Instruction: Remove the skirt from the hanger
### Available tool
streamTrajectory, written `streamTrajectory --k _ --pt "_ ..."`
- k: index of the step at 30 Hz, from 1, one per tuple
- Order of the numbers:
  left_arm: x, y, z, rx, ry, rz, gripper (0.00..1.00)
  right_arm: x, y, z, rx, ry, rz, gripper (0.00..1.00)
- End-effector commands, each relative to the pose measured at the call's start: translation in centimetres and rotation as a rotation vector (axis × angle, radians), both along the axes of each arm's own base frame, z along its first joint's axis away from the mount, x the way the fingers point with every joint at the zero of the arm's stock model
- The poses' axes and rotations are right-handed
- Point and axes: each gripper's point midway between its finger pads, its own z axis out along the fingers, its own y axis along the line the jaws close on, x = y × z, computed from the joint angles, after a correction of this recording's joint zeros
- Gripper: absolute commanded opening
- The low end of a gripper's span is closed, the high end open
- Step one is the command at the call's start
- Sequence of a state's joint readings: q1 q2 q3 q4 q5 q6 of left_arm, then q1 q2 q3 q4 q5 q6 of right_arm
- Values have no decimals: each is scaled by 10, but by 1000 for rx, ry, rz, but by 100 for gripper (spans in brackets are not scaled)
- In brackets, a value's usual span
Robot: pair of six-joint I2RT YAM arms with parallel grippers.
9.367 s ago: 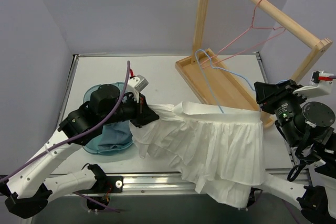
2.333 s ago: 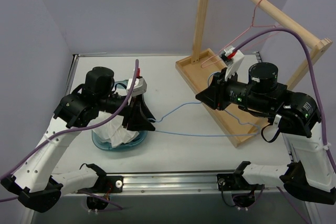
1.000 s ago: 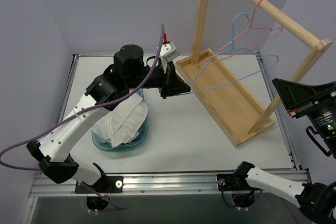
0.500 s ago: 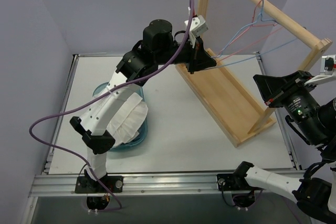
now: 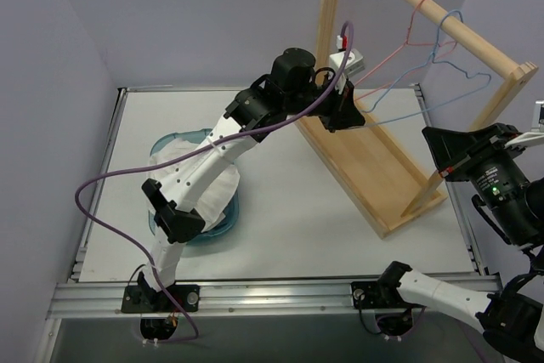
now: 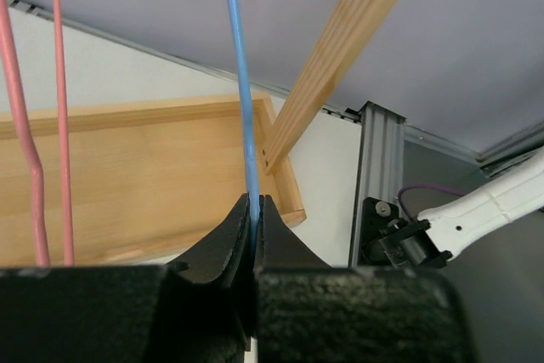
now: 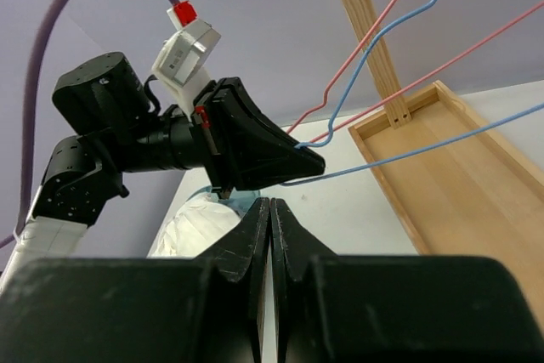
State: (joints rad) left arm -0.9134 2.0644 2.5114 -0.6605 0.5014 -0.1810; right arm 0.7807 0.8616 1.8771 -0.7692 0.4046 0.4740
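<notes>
The white pleated skirt (image 5: 204,189) lies bunched in a blue bowl (image 5: 163,144) at the left, partly behind my left arm; it also shows in the right wrist view (image 7: 200,223). The light-blue wire hanger (image 5: 429,91) hangs by its hook on the wooden rail (image 5: 472,40), beside a pink hanger (image 5: 408,36). My left gripper (image 5: 364,118) is raised by the rack and shut on the blue hanger's wire (image 6: 242,108). My right gripper (image 7: 270,210) is shut and empty, held off the table's right edge (image 5: 429,138).
A wooden rack with a tray base (image 5: 374,167) stands at the back right, its upright post (image 5: 331,6) just behind my left gripper. The purple cable (image 5: 110,180) loops over the table's left half.
The skirt came off the hanger and went into the bowl. My left gripper carried the blue hanger up to the rack; its hook now sits over the rail. The right arm drew back.
</notes>
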Motion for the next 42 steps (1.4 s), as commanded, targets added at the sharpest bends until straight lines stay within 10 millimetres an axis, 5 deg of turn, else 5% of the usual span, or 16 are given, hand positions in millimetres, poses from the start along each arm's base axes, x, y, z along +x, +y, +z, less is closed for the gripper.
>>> streamTrajectory --k 1,11,19,23,24,27,42 --pt "14 3 0 18 -20 71 2 11 1 -10 -30 23 -40 0" --pt "28 6 -48 147 15 131 2 33 20 -47 -123 77 -51 0" --pt "35 16 -76 248 29 180 7 40 15 -64 -146 80 -98 0" --pt "34 19 -90 273 34 178 33 48 34 -75 -176 104 -49 0" --pt "36 23 -89 280 27 189 47 51 35 -78 -196 113 -50 0" --pt "38 32 -86 298 2 221 62 59 33 -95 -267 155 -87 0" --pt "35 64 -50 270 -75 273 96 73 42 -133 -361 202 -98 0"
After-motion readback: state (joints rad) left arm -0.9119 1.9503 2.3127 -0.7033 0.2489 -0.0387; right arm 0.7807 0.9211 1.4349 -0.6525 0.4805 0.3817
